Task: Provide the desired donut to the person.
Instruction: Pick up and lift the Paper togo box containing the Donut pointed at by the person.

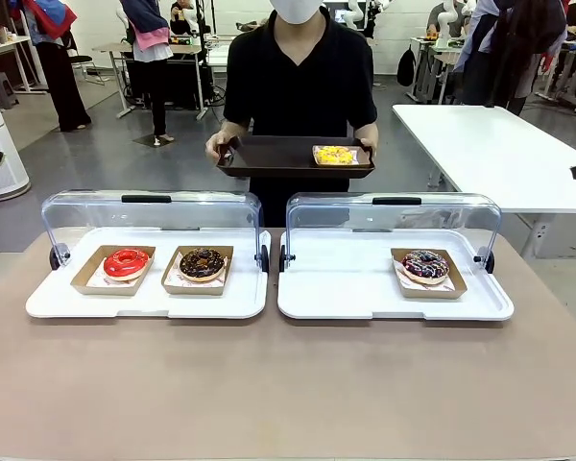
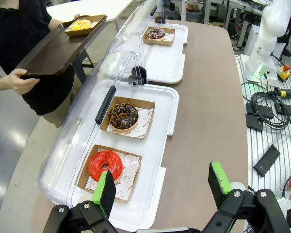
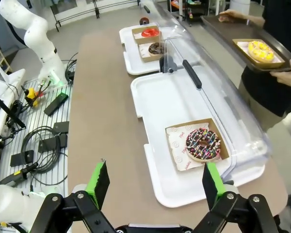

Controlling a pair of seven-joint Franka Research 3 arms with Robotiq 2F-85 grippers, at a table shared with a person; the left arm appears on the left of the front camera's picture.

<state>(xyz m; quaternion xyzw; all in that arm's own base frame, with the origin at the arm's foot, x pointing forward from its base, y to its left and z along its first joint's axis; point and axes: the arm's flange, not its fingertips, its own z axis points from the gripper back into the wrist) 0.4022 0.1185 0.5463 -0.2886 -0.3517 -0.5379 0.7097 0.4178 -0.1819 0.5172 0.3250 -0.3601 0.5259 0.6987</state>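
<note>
both grippers hang above the near side of the table [image 1: 288,394], well apart from the food; left gripper [image 2: 161,177] fingers spread wide and empty, right gripper [image 3: 156,170] the same. person [image 1: 298,77] stands at the far side, both hands on a brown tray [image 1: 269,158] with a yellow donut [image 1: 334,154] already on it. clear lids [image 1: 154,213] tipped back on both white trays [image 1: 144,303]. red donut [image 1: 126,262] and chocolate donut [image 1: 203,262] side by side in the left one, sprinkled donut [image 1: 425,264] alone at the right end of the other. no pointing hand, so cannot tell which is wanted; wrong pick is the first risk. others: pads biting icing instead of the paper boat, the boat skidping on smooth plastic, a finger clipping a raised lid on the way across to the held tray, which may waver. each donut lies flat, hole up, round, no long axis or heading; the paper boats sit square to the table edge, slightly longer left-to-right in the front view.
</note>
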